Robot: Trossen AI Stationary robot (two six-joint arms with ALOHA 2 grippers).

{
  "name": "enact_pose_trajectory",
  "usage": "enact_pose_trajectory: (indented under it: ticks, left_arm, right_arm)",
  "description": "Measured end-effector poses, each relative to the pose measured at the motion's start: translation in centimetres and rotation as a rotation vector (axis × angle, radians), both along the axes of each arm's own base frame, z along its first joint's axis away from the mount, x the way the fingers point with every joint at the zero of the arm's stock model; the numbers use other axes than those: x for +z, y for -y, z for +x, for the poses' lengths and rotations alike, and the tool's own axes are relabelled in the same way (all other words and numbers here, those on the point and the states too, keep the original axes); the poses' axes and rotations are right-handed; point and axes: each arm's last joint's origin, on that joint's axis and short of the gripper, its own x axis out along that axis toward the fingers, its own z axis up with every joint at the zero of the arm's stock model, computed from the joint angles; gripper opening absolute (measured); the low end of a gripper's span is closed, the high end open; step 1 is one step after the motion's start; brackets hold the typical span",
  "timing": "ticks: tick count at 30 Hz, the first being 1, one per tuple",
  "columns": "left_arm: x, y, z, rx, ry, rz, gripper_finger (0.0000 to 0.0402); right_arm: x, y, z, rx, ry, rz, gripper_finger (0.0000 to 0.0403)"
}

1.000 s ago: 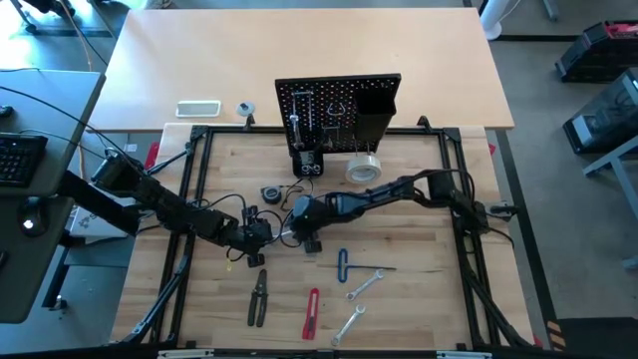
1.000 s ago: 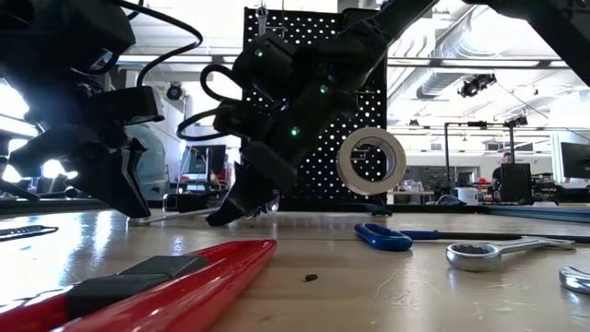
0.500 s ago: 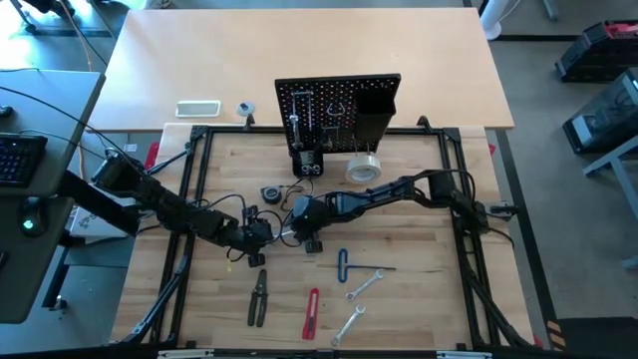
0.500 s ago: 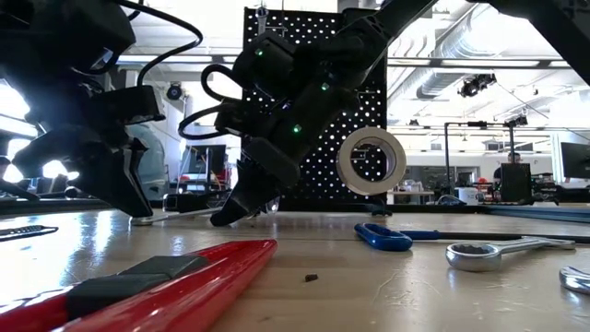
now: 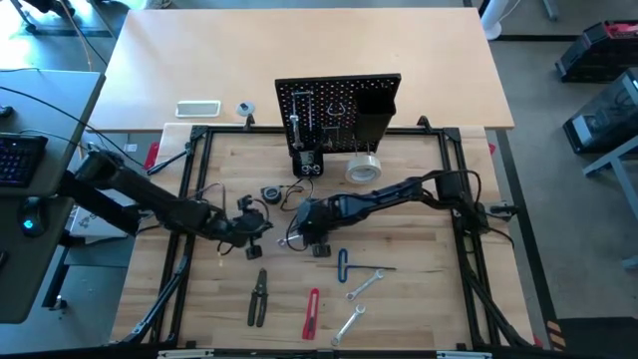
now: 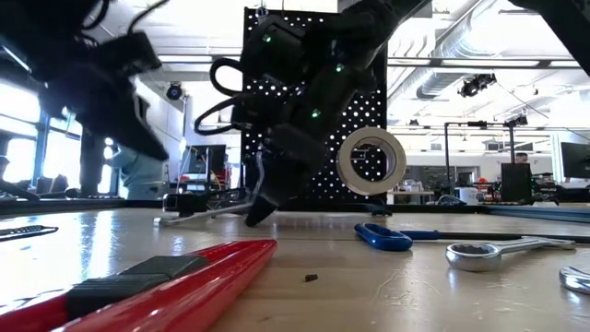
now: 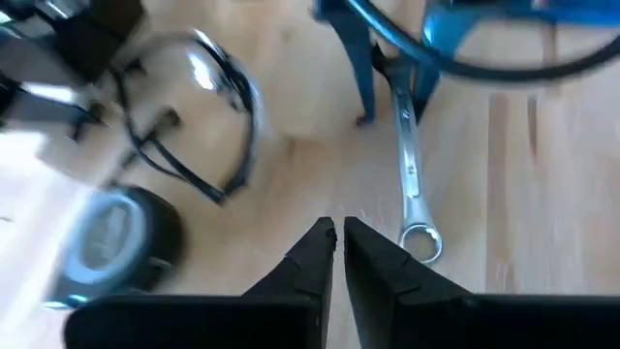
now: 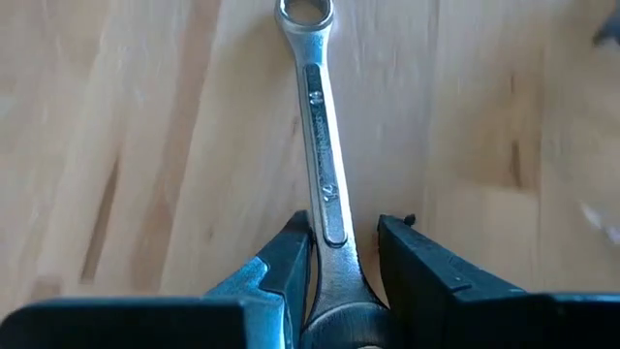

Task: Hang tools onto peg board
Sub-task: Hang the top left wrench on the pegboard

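A silver wrench [image 8: 317, 126] lies slanted on the wooden table, its ring end [image 7: 421, 242] down on the boards. My right gripper [image 8: 341, 228] is shut on the wrench's other end, left of the table's middle [image 5: 295, 237]. My left gripper [image 7: 337, 235] hangs shut and empty above the table, just left of the ring end [image 5: 257, 225]. The black peg board [image 5: 339, 100] stands upright at the table's far edge, with the pale tape roll [image 5: 364, 168] in front of it. My right gripper pinches the wrench between its two fingers at the wide head end [image 8: 334, 312], and the shaft runs out forward between the fingertips. The fingers slant down from the table's right and lie along the wrench. The held end is raised [image 6: 241, 199]; the ring end rests on the table.
A round tape measure [image 5: 271, 191] lies beyond the grippers. Near the front edge lie black-handled pliers [image 5: 257, 297], a red-handled cutter [image 5: 312, 312], a blue-handled tool [image 5: 344, 264] and two more wrenches [image 5: 364, 284]. A white flat device [image 5: 197, 108] sits behind the frame.
My left gripper has risen off the table, still shut, away from the wrench's ring end. My right gripper has shifted a little toward the table's right with the wrench. The wrench's held end has come up while its ring end slid along the boards.
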Motion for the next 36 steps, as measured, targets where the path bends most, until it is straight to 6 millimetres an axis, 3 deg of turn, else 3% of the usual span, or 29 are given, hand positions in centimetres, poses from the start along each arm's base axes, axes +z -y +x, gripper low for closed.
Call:
enact_pose_trajectory:
  ticks: [7, 16, 23, 36]
  left_arm:
    - [3.1, -1.0, -2.0, 0.044, 0.130, 0.034, 0.0032]
    - [5.6, -1.9, -3.7, 0.117, 0.292, 0.031, 0.0089]
    - [5.8, -2.1, -4.2, 0.154, 0.299, 0.063, 0.0118]
    - [5.8, -2.3, -4.2, 0.204, 0.304, 0.115, 0.0120]
  right_arm:
    - [1.6, -0.6, -0.9, -0.050, -0.035, -0.082, 0.0101]
    - [4.2, -0.8, -1.9, -0.161, -0.015, -0.214, 0.0101]
    - [8.3, -1.0, -3.0, -0.232, 0.079, -0.330, 0.0101]
    - [15.8, -1.8, -6.5, -0.454, 0.262, -0.667, 0.0101]
